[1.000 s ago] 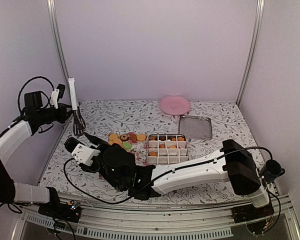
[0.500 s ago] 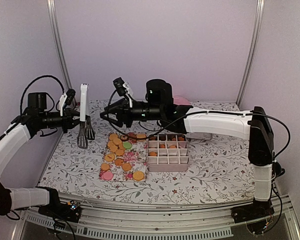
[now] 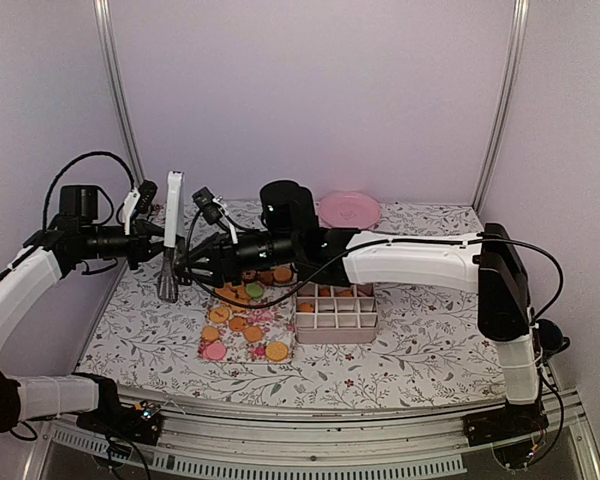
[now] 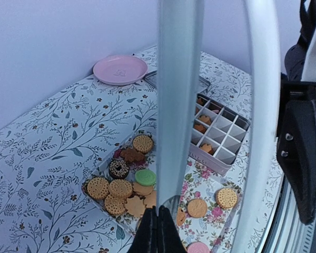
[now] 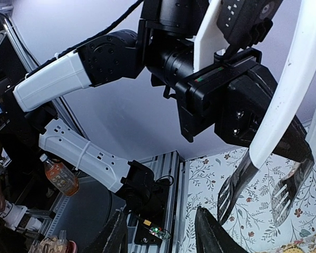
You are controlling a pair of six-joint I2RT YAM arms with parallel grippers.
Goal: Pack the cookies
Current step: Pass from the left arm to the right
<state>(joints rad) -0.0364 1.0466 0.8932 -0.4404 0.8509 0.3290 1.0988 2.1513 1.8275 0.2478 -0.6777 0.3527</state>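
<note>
Swinging across, right end effector, fingers apart, nears tongs clamped in left end effector: likely handover, cookies waiting.

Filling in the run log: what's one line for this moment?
left gripper: shut on tongs | right gripper: open, near tongs' tips | cookies: on tray, some in box
</note>
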